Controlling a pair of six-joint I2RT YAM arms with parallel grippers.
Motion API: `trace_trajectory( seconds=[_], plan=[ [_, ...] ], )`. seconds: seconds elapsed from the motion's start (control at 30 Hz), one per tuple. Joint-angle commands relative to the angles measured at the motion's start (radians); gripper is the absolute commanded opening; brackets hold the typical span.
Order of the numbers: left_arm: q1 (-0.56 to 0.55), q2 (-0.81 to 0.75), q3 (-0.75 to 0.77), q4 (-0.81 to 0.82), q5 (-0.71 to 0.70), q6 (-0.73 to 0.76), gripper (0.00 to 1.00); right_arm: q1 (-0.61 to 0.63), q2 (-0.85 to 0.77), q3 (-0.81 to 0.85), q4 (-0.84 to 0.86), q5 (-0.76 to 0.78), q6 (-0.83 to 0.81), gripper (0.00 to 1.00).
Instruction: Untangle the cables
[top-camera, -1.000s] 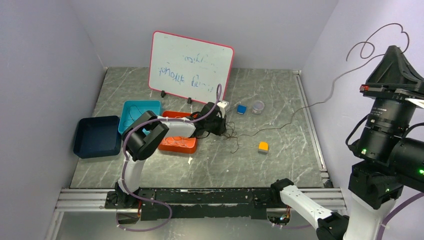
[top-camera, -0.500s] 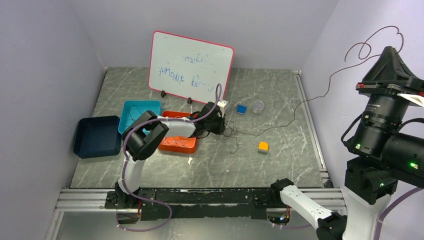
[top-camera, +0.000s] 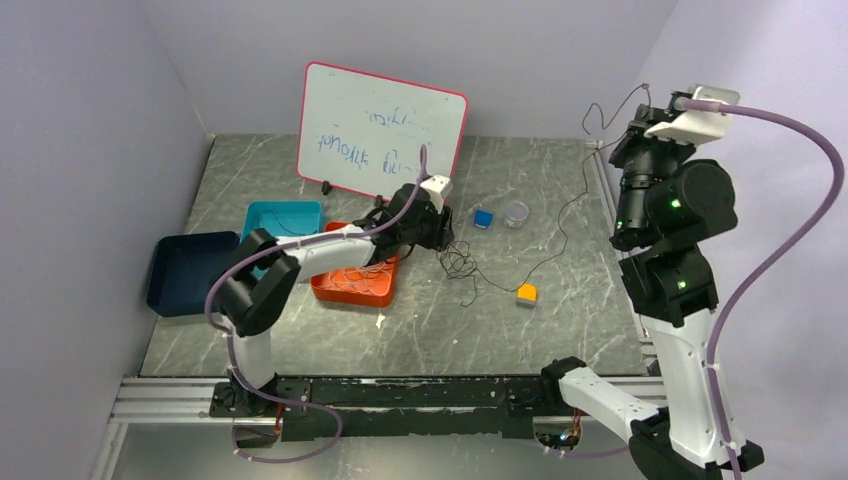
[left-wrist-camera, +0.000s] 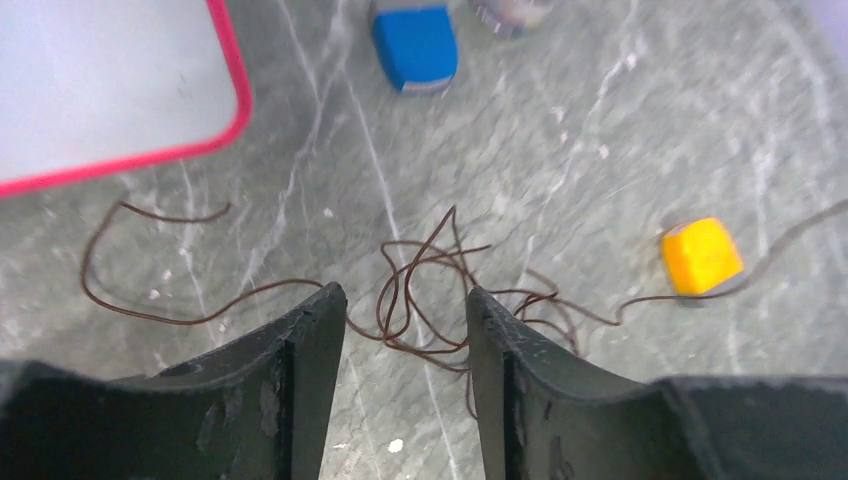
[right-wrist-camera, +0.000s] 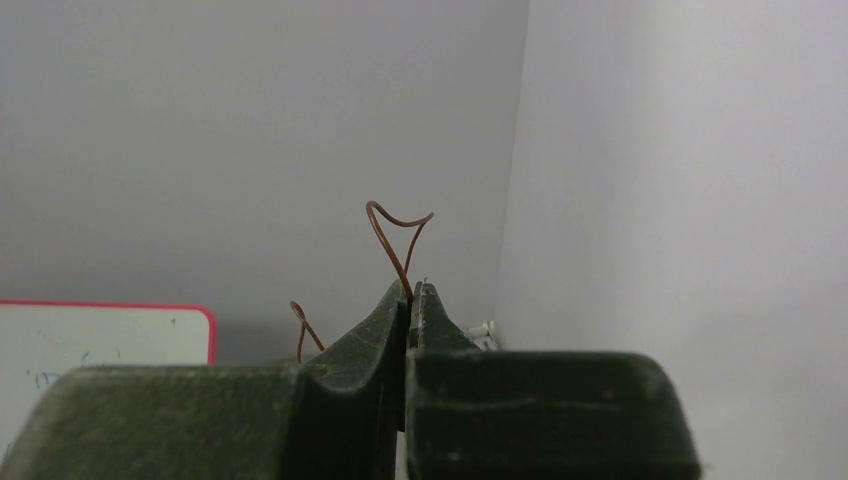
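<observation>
table (top-camera: 560, 320): grey marbled stone-look, smooth, faint sheen | cables (left-wrist-camera: 425, 300): thin brown wire, smooth, slightly glossy | left gripper (left-wrist-camera: 405, 310): black plastic, matt, scuffed edges | right gripper (right-wrist-camera: 410, 300): dark plastic, matt, grainy | whiteboard (top-camera: 380, 130): glossy white face, red plastic rim | orange tray (top-camera: 350, 295): shiny plastic | yellow cube (left-wrist-camera: 702, 256): smooth plastic

The left arm stretches low toward one o'clock, elbow bent, left gripper (left-wrist-camera: 405, 300) tilted nearer level than down with its fingers apart. The right arm towers at three o'clock, right gripper (right-wrist-camera: 410, 292) held high, pinched tight on a cable (right-wrist-camera: 385, 238).
</observation>
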Motion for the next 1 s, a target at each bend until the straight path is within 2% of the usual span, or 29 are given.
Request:
trace_trajectory(
  seconds=[0.0,0.17,0.33,0.67,0.83,0.97],
  plan=[
    [0.014,-0.117,-0.007,0.054,0.000,0.046,0.56,0.007,0.017,0.038,-0.062,-0.002,0.048,0.00],
    [0.014,-0.213,-0.028,0.173,0.156,0.093,0.66,0.007,0.063,0.065,-0.135,-0.030,0.107,0.00],
    [0.004,-0.236,0.064,0.218,0.326,0.097,0.73,0.007,0.086,0.060,-0.162,-0.063,0.192,0.00],
    [-0.051,-0.180,0.146,0.378,0.474,-0.033,0.90,0.006,0.133,0.036,-0.178,-0.100,0.456,0.00],
    [-0.077,-0.119,0.180,0.448,0.547,-0.113,0.92,0.005,0.147,0.041,-0.170,-0.133,0.495,0.00],
    [-0.095,-0.052,0.233,0.448,0.554,-0.121,0.92,0.005,0.148,0.052,-0.168,-0.147,0.502,0.00]
  ],
)
